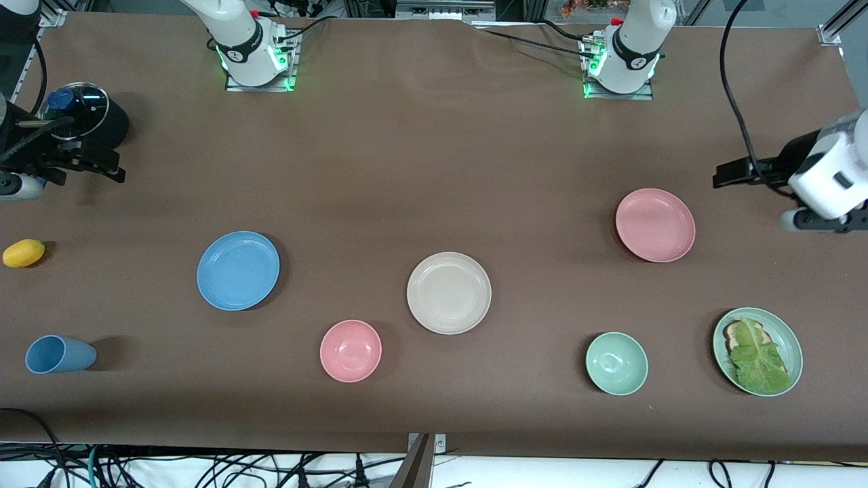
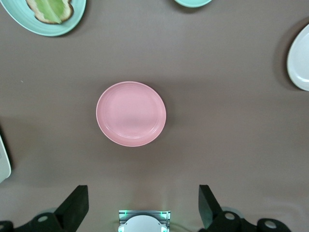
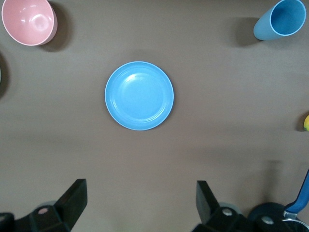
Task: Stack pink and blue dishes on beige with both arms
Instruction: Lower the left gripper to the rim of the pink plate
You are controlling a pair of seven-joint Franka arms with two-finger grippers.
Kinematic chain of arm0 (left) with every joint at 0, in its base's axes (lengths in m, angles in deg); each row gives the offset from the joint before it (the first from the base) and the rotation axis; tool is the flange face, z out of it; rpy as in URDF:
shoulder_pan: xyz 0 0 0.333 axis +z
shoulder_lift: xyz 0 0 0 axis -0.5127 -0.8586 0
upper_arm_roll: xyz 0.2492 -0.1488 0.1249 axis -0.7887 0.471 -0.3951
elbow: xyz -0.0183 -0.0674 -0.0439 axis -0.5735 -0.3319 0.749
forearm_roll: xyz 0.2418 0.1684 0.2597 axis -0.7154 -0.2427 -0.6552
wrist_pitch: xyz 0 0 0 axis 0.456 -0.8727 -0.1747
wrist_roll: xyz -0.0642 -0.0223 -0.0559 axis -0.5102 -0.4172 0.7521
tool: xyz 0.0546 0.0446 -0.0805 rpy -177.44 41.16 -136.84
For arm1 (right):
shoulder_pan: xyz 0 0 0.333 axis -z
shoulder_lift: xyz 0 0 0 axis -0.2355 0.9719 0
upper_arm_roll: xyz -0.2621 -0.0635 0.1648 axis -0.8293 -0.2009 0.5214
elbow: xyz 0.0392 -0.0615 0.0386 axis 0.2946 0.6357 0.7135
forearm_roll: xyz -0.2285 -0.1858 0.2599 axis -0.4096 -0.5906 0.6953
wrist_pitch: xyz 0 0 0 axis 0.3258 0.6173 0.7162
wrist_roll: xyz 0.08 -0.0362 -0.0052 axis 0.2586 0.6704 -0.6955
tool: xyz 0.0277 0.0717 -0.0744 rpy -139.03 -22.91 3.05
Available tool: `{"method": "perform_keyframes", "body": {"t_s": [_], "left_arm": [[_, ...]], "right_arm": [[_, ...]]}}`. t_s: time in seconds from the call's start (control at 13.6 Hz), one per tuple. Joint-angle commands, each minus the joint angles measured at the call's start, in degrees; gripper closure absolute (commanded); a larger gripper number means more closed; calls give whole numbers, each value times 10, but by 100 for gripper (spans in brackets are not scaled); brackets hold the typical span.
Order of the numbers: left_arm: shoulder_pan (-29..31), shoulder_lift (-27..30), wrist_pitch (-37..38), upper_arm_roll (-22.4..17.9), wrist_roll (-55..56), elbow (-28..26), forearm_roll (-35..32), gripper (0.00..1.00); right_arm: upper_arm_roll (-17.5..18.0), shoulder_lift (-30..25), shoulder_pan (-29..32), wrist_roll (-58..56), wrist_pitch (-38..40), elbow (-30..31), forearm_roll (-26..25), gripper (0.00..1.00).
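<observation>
Mid-table sits the beige plate [image 1: 449, 293], bare. High over the pink plate [image 2: 131, 113] and blue plate [image 3: 139, 95], left gripper [image 2: 143, 205] and right gripper [image 3: 141, 203] hang wide, empty. Nothing grasped yet; each must descend to a rim.

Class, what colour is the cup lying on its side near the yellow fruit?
Light blue; the cup shows best in the front view.

We note even, bright overhead light w/ soft shadows beside dishes; mild glare on blue plate [image 3: 139, 95]; pics sharp.
</observation>
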Motion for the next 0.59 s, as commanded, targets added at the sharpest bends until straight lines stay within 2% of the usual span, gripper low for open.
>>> {"method": "perform_keyframes", "body": {"t_s": [0.0, 0.15, 0.37, 0.52], "left_arm": [[-1, -38, 1, 2, 1, 9, -4, 0], [-8, -60, -4, 3, 4, 10, -3, 0], [-7, -88, -80, 4, 6, 3, -3, 0], [-9, -134, -91, 5, 3, 9, -3, 0]], "right_arm": [[3, 3, 2, 5, 8, -11, -1, 0], [3, 3, 2, 5, 9, -11, -1, 0], [3, 3, 2, 5, 8, -11, -1, 0], [3, 3, 2, 6, 9, -11, -1, 0]]}}
